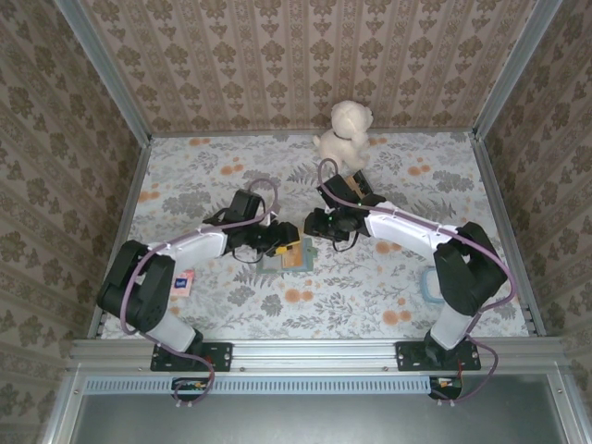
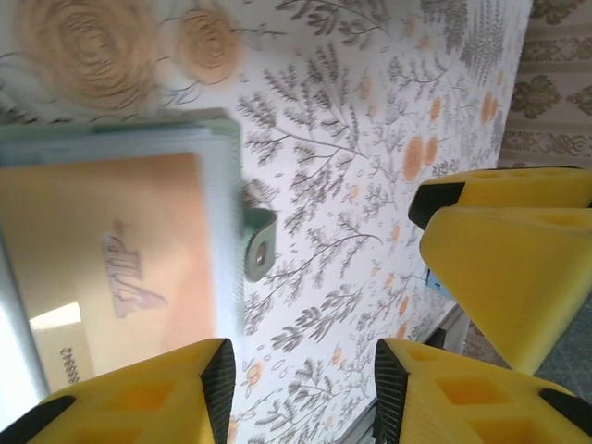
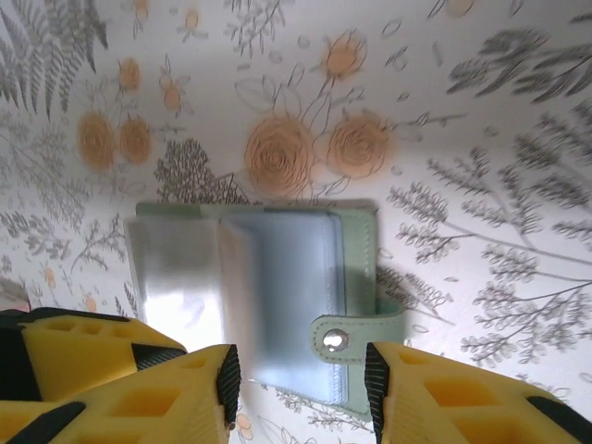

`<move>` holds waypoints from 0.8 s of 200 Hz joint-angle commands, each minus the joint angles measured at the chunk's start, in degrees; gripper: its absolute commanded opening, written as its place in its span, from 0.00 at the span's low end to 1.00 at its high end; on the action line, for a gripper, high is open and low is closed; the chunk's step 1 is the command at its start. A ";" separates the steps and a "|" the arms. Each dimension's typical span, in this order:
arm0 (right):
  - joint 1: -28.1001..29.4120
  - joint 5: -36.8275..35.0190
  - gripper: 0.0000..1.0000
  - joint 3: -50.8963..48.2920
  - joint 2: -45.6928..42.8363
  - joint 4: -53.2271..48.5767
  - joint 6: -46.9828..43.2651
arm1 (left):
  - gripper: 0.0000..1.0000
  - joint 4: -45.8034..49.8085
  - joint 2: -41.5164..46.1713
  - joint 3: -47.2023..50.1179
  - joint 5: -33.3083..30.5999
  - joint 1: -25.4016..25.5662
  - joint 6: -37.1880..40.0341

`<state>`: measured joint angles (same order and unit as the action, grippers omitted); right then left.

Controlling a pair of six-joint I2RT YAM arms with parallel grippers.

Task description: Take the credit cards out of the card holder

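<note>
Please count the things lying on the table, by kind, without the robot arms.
Sage-green folding card holder: 1
Cards: 2 (orange card on the holder; small white-and-pink card)
White plush toy: 1
Light blue loop-shaped item: 1
Dark box with a tan inside: 1
Total: 6

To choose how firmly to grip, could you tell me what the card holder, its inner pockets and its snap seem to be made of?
The card holder looks like matte sage-green faux leather or vinyl, going by its seamed edge. Its inner pockets seem to be clear glossy plastic, since they catch glare. The snap looks like polished metal from its bright glint.
</note>
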<state>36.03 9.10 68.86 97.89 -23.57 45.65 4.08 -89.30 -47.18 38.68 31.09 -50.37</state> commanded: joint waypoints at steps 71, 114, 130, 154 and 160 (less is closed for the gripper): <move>2.25 7.91 0.32 5.59 7.41 -0.30 -3.33 | 0.38 6.37 0.20 2.72 -6.16 -4.57 -0.96; 3.25 8.32 0.26 10.39 13.21 -3.95 -5.06 | 0.32 4.64 -4.17 2.43 -5.27 -4.55 -1.10; 3.34 7.11 0.26 11.90 14.99 -5.51 -5.87 | 0.31 4.36 -5.69 1.90 -5.05 -4.59 -1.18; 3.33 5.60 0.26 13.30 17.28 -6.88 -6.87 | 0.30 4.07 -7.02 1.53 -5.02 -4.55 -1.22; 3.32 5.45 0.26 13.32 17.69 -6.91 -7.04 | 0.30 3.64 -7.33 1.48 -4.66 -4.55 -1.28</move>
<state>39.18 15.84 80.12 113.32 -26.81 40.49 8.43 -95.50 -44.77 33.67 26.59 -51.05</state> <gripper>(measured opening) 0.258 0.306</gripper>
